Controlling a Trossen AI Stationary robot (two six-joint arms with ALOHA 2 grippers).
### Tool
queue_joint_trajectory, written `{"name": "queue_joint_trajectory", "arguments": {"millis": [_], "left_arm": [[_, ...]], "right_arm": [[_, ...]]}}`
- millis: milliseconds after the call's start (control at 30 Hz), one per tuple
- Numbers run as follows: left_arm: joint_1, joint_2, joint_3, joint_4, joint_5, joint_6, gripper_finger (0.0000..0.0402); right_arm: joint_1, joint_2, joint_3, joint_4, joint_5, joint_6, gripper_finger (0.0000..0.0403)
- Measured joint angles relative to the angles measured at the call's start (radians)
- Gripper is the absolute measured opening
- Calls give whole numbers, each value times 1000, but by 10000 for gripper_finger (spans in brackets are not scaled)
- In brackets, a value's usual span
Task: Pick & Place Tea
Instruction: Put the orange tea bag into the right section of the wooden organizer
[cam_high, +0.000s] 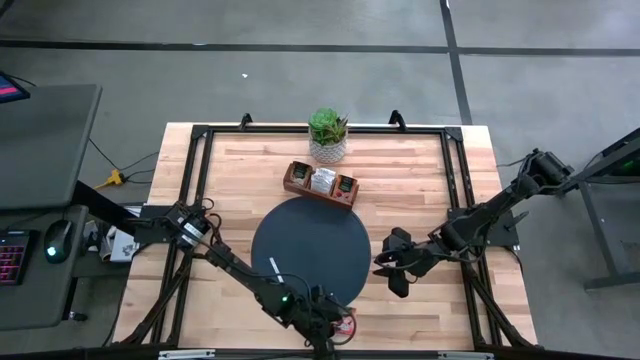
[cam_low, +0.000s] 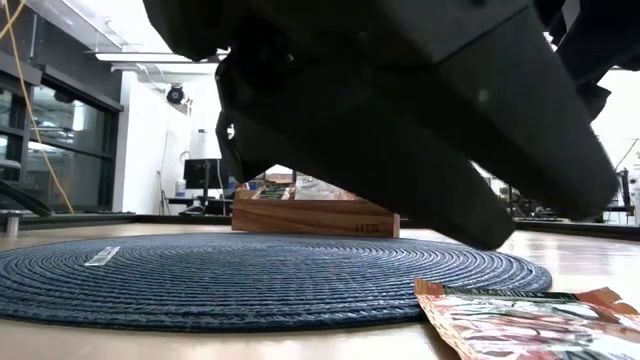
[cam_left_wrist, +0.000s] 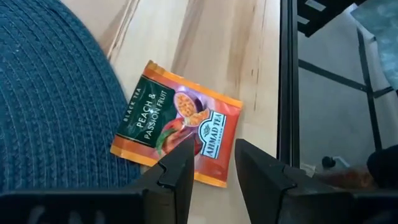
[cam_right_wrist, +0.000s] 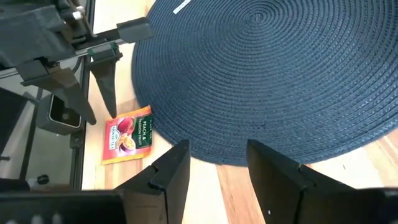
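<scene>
Nearest the low camera lies a flat orange-red foil tea sachet (cam_low: 535, 322), flat on the pale wooden table (cam_high: 420, 170) at its near edge, just beside the near rim of the dark blue round woven mat (cam_high: 310, 248); the left wrist view reads its label as peach and passion fruit black tea. We see the left gripper (cam_left_wrist: 211, 163) poised directly over this sachet, its two dark fingers parted by a narrow gap and closed on nothing; the fingertips sit above the sachet's near edge, and they do not touch it yet. We judge the step in hand to be the pick. The next move seems to call for descending onto the thin packet, pinching an edge, since it lies flat against the wood, then carrying it toward the brown wooden compartment tray (cam_high: 322, 184) at the far side of the mat. The right gripper (cam_right_wrist: 214, 163) waits over the right rim of the mat, fingers moderately apart and empty. By count we find one loose sachet, one mat, one tray holding some packets whose number we cannot make out, one thin white strip (cam_high: 274, 268) on the mat, and one small potted green plant (cam_high: 328, 134) beyond the tray.
</scene>
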Motion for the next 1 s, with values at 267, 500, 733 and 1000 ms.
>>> {"name": "queue_joint_trajectory", "arguments": {"millis": [267, 500, 733, 1000], "left_arm": [[0, 0, 0, 1, 28, 27, 114], [16, 32, -1, 29, 64, 34, 114], [38, 53, 0, 50, 105, 28, 114], [41, 51, 1, 0, 83, 39, 114]], "right_arm": [[-1, 0, 0, 1, 17, -4, 154], [-2, 0, 0, 0, 28, -3, 154], [-2, 0, 0, 3, 26, 1, 154], [25, 30, -1, 41, -73, 160, 154]]}}
